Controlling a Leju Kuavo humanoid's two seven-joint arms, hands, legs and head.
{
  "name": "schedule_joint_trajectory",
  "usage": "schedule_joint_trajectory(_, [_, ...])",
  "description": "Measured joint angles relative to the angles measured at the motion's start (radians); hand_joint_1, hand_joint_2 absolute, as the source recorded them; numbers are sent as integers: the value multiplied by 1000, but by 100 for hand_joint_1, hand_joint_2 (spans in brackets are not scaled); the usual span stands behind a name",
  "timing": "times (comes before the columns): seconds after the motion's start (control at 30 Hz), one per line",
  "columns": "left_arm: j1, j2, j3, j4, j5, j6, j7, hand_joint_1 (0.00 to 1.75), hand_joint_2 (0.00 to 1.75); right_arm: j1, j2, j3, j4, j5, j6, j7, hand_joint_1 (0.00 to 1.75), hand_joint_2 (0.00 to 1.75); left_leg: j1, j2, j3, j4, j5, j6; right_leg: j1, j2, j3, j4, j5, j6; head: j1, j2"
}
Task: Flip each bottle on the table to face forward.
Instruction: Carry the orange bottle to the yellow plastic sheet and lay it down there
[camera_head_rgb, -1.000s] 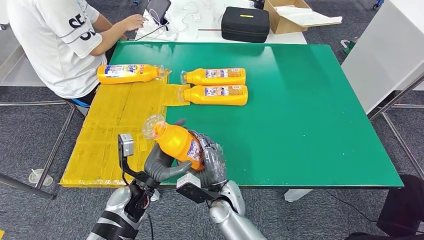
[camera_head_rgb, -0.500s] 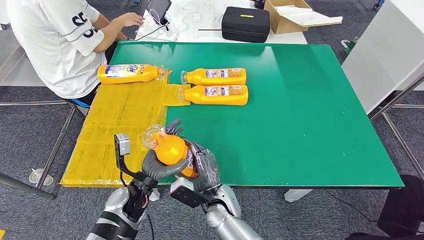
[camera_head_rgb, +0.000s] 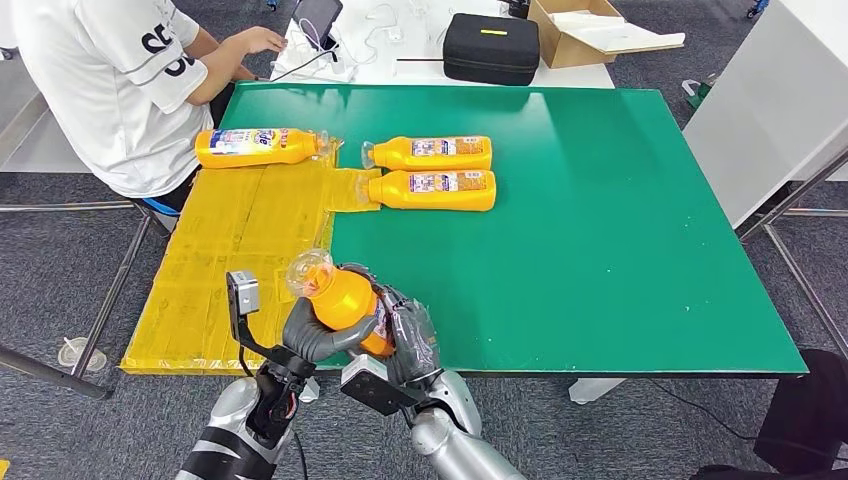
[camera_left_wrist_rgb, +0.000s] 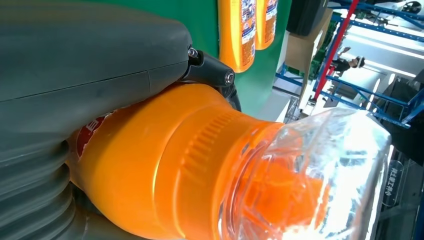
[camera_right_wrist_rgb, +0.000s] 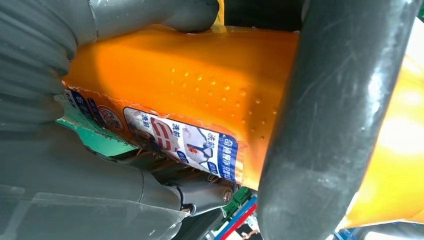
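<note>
Both hands hold one orange bottle (camera_head_rgb: 343, 298) above the table's near edge, its clear cap (camera_head_rgb: 305, 270) pointing up and left. My left hand (camera_head_rgb: 318, 333) grips the bottle below the neck, and my right hand (camera_head_rgb: 408, 338) wraps the body. The left wrist view shows the bottle's shoulder (camera_left_wrist_rgb: 165, 170) and cap (camera_left_wrist_rgb: 310, 180) close up. In the right wrist view the bottle's label (camera_right_wrist_rgb: 185, 145) shows between the dark fingers (camera_right_wrist_rgb: 325, 120). Three more orange bottles lie flat: one on the yellow mat (camera_head_rgb: 256, 146), two side by side on the green top (camera_head_rgb: 430, 153), (camera_head_rgb: 434, 189).
A green table top (camera_head_rgb: 600, 230) carries a yellow mat (camera_head_rgb: 235, 260) on its left part. A person in a white shirt (camera_head_rgb: 110, 80) sits at the far left corner. A black case (camera_head_rgb: 490, 47) and a cardboard box (camera_head_rgb: 585, 30) lie on the white desk behind.
The held bottle has been drawn down and nearer to me and stood more upright. My left fingers, spread behind it half a second ago, now close round it.
</note>
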Motion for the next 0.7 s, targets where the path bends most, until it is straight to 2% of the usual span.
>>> schedule_joint_trajectory(0.03, [1, 0, 0, -2, -1, 1, 0, 175, 175, 0, 0, 0, 0, -1, -1, 0, 165, 175, 0, 0, 0, 0, 0, 0, 0, 0, 0, 0, 0, 0, 0, 0])
schedule_joint_trajectory(0.13, [4, -1, 0, -11, -14, 8, -4, 175, 175, 0, 0, 0, 0, -5, -4, 0, 34, 175, 0, 0, 0, 0, 0, 0, 0, 0, 0, 0, 0, 0, 0, 0])
schedule_joint_trajectory(0.17, [4, -1, 0, -14, -20, 12, -6, 175, 175, -1, 0, 0, 0, -6, -7, 0, 0, 131, 0, 0, 0, 0, 0, 0, 0, 0, 0, 0, 0, 0, 0, 0])
schedule_joint_trajectory(0.27, [3, -1, 0, -25, -35, 26, -10, 175, 175, -1, 0, -1, -2, -8, -21, 2, 0, 0, 0, 0, 0, 0, 0, 0, 0, 0, 0, 0, 0, 0, 0, 0])
schedule_joint_trajectory(0.7, [9, -17, 18, -95, -103, 148, -50, 175, 175, 6, -2, -1, -101, -12, -50, 24, 0, 0, 0, 0, 0, 0, 0, 0, 0, 0, 0, 0, 0, 0, 0, 0])
